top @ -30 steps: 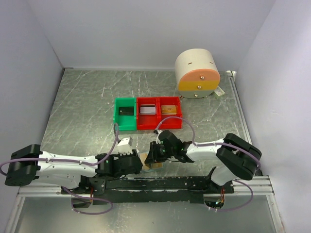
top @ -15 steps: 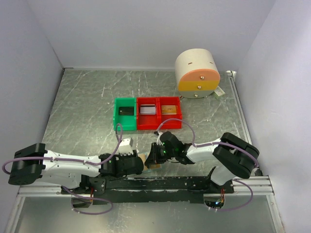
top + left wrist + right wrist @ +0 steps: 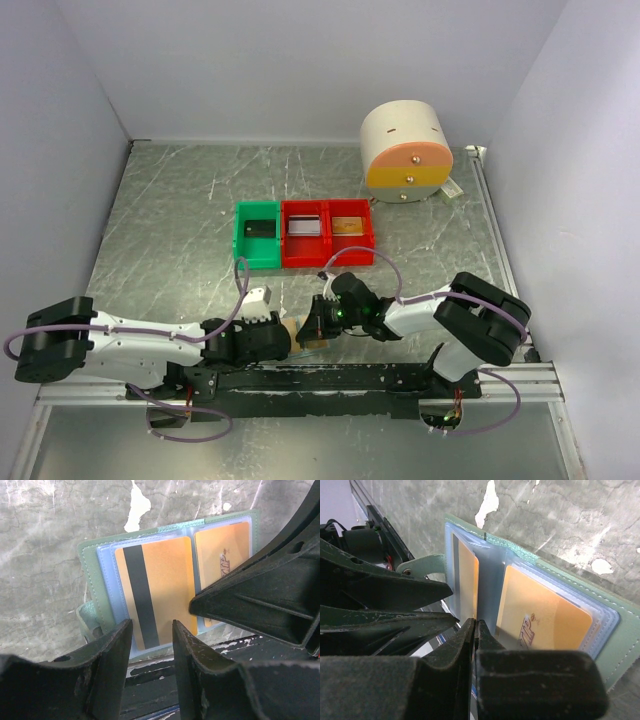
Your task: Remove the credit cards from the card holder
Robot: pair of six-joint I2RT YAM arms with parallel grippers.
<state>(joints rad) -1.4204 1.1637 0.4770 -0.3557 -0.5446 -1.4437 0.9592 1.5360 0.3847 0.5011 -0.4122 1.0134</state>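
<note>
The card holder [image 3: 90,575] lies spread open near the table's front edge, a pale green cover with blue translucent pockets [image 3: 620,645]. One orange credit card [image 3: 165,585] with a dark stripe fills the left pocket, and a second orange card [image 3: 225,540] fills the right one [image 3: 545,615]. My right gripper [image 3: 476,625] is shut, its tips pinching the striped card's [image 3: 468,580] edge by the middle fold. The left gripper [image 3: 152,630] stands open at the holder's near edge, with nothing between its fingers. From above, both grippers, right [image 3: 316,328] and left [image 3: 288,336], meet over the holder [image 3: 310,342].
A green bin [image 3: 258,235] and two red bins [image 3: 328,232] sit mid-table behind the grippers. A round beige drawer unit [image 3: 405,150] stands at the back right. The black mounting rail [image 3: 150,672] runs right under the holder's near edge.
The right gripper's jaws have closed onto the striped card's edge and it has edged slightly left. The left arm has shifted a little toward the front edge.
</note>
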